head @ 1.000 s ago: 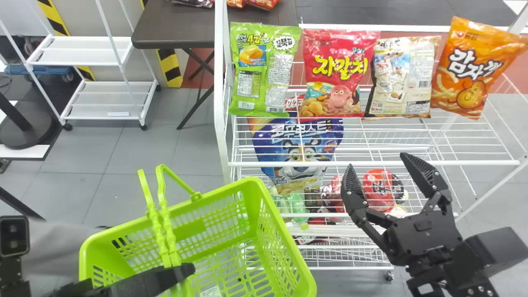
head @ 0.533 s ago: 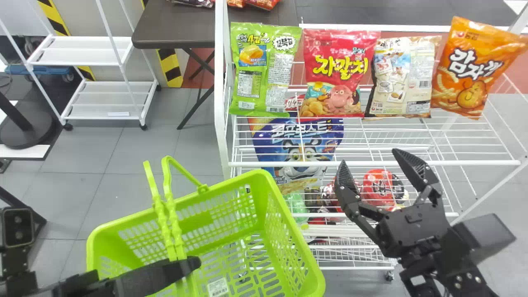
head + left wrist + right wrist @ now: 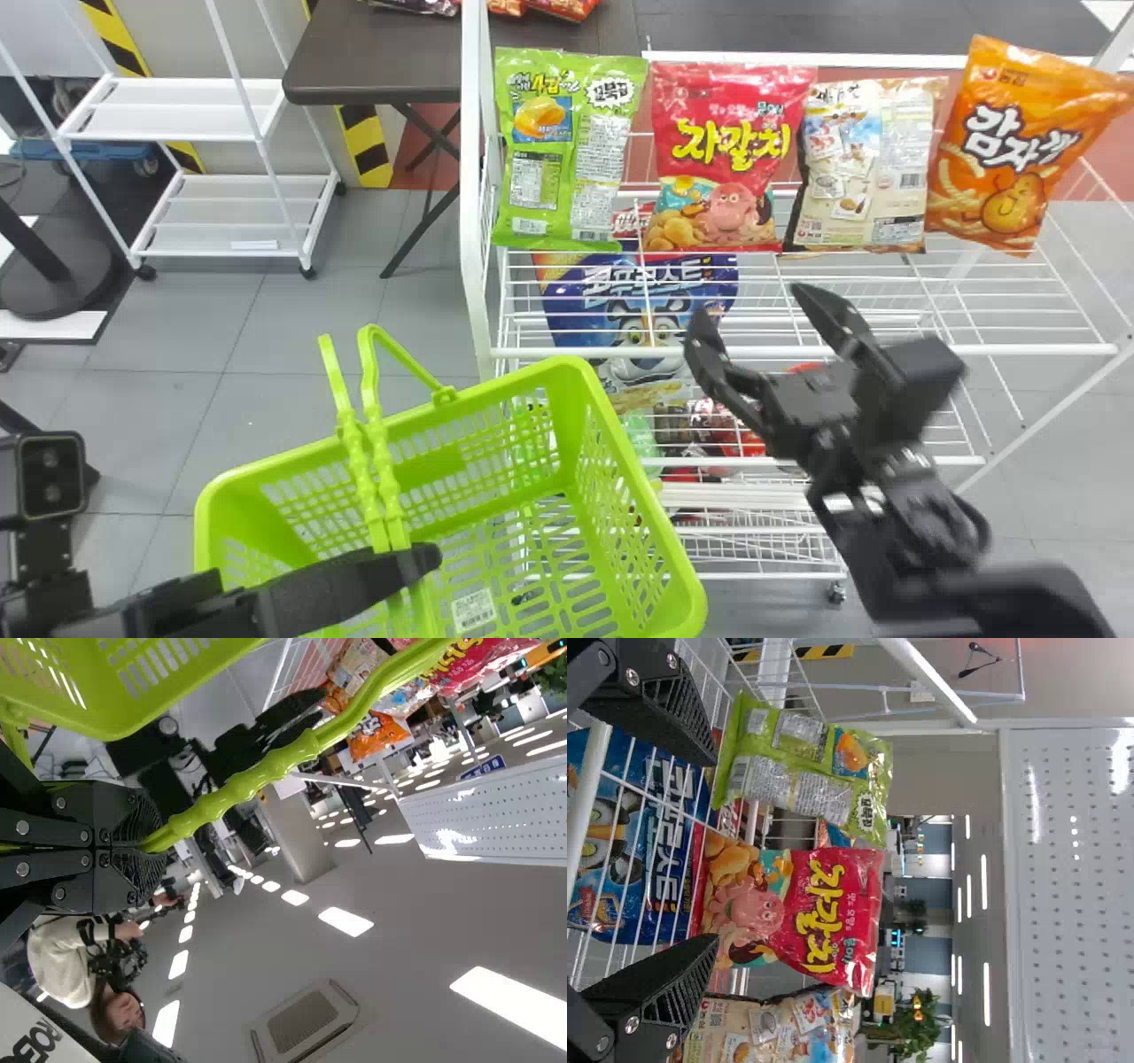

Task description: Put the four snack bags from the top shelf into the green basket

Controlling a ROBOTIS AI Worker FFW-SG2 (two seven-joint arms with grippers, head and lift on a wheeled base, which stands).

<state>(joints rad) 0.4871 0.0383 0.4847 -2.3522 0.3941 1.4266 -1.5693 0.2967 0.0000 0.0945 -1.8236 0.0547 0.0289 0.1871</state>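
Confirm the lateral alignment of the right black two-finger hand [image 3: 751, 306] with its target before you advance it. This hand is spread, its fingertips apart with nothing between them, and it is the nearer one to the four bags. These stand upright on the white wire top shelf [image 3: 895, 352], set back from its front edge: the green plastic snack bag [image 3: 567, 151] by the left post, the red plastic snack bag [image 3: 728, 151] next to it, then the beige plastic snack bag [image 3: 868, 168], and the tilted orange plastic snack bag [image 3: 1019, 151] toward the right end. In the head view, the right hand lies at the front edge, directly below the red bag; in the right wrist view, however, the gap between the fingers points near the border of the green and red bags. Either appears to be a possible first pick. For the red bag, you should shift slightly right; for the green bag, left. Each bag's long axis is upright, so close from both sides; an off-centre approach could push the neighbouring bag. Loading appears yet to begin. The left black two-finger hand [image 3: 142, 847] is pressed together on the green plastic handles [image 3: 248, 784] of the green plastic basket [image 3: 633, 478], in front of the shelf's left end.
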